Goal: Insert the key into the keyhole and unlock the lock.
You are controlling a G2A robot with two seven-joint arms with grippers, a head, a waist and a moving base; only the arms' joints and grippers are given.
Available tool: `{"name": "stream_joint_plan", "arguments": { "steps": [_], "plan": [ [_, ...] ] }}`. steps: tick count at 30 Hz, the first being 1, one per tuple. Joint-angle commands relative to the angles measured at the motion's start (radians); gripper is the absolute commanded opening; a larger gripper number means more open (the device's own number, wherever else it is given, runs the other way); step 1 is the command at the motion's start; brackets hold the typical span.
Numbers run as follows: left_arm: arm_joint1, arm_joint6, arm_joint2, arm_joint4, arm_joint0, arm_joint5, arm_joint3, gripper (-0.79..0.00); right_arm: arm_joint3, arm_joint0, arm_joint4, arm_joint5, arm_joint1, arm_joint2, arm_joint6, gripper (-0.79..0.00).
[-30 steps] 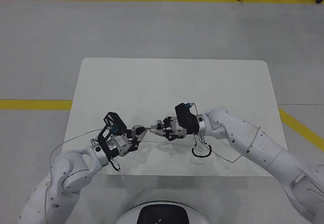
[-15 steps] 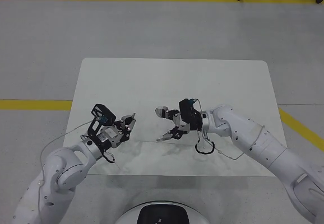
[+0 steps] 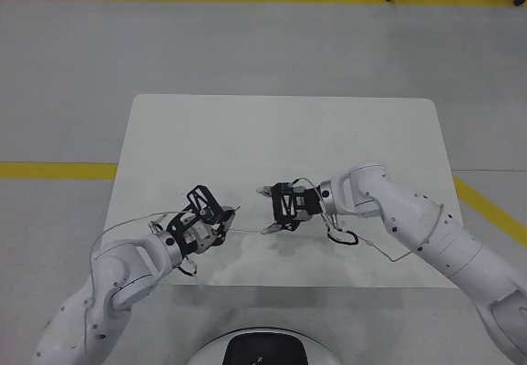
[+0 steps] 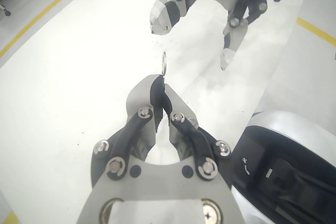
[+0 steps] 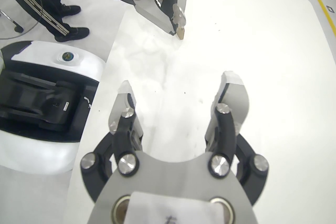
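Observation:
My left gripper (image 4: 161, 78) is shut on the key (image 4: 164, 63), a small flat metal piece. Its round end with a hole sticks out past the fingertips, edge-on. In the right wrist view the key (image 5: 179, 22) looks silver with a brass-coloured tip pointing down at the white table (image 5: 249, 38). My right gripper (image 5: 178, 83) is open with nothing between its fingers and faces the key across a short gap. From above, the left gripper (image 3: 220, 221) and right gripper (image 3: 265, 211) hover near the table's front middle, tips apart.
The table's front edge (image 3: 336, 286) runs a short way nearer me than both grippers. A black cable loop (image 3: 341, 239) hangs from the right wrist. Bare white tabletop (image 3: 282, 137) stretches toward the far side.
A second ago the two grippers met fingertip to fingertip. They then drew apart with the right one open. The left has since come back toward the right with the key.

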Motion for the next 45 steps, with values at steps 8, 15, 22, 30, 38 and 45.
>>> {"name": "stream_joint_plan", "arguments": {
  "steps": [8,15,22,30,38,45],
  "plan": [
    [-0.007,-0.105,0.076,-0.094,-0.059,-0.027,0.047,-0.785,-0.124,-0.039,0.039,-0.059,0.047,0.094,0.140,-0.425],
    [-0.020,-0.139,0.150,-0.208,-0.118,-0.033,0.111,-0.785,-0.120,-0.039,0.053,-0.099,0.036,0.093,0.160,-0.416],
    [-0.028,-0.109,0.191,-0.210,-0.147,-0.014,0.143,-0.785,-0.109,-0.022,0.060,-0.100,0.024,0.059,0.156,-0.542],
    [-0.025,-0.075,0.191,-0.195,-0.138,-0.016,0.144,-0.785,-0.101,0.020,0.093,-0.100,0.013,0.012,0.202,-0.566],
    [-0.021,-0.074,0.180,-0.203,-0.138,-0.014,0.138,-0.785,-0.094,0.040,0.119,-0.100,0.010,-0.010,0.208,-0.745],
    [-0.018,-0.078,0.171,-0.213,-0.145,-0.017,0.139,-0.785,-0.089,0.055,0.131,-0.100,0.008,-0.024,0.222,-0.785]
  ]
}}
